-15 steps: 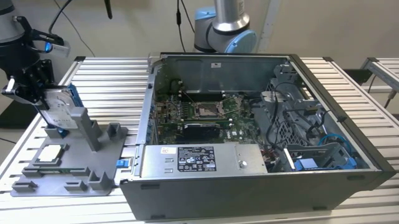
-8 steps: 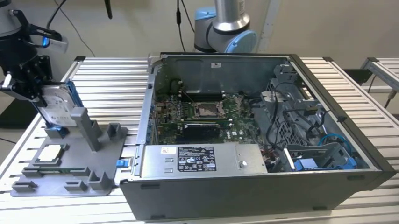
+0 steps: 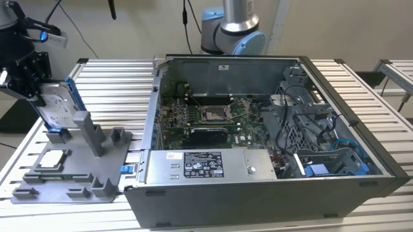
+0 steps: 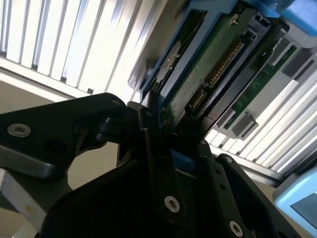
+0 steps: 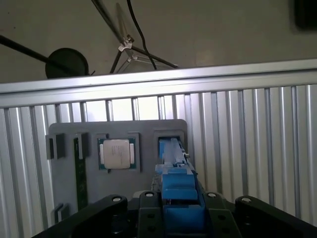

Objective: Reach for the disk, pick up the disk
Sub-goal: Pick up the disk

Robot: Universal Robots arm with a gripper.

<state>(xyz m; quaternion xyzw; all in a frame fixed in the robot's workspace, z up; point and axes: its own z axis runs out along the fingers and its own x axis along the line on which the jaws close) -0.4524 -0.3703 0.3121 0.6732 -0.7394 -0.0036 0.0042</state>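
Slatted metal table (image 3: 110, 77) gives you open slats between the upright disk (image 3: 58, 106) and the computer case (image 3: 258, 203) wall. Your gripper (image 5: 178, 210) has its jaws clamped on the disk's upper edge. The disk's lower edge sits at the grey fixture (image 3: 71, 179) corner slot.

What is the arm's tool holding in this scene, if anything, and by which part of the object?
The tool is clamped on the disk, which stands upright, and grips it by its upper end.

The gripper (image 3: 37, 93) points downward, clamped on the disk (image 3: 58, 108).
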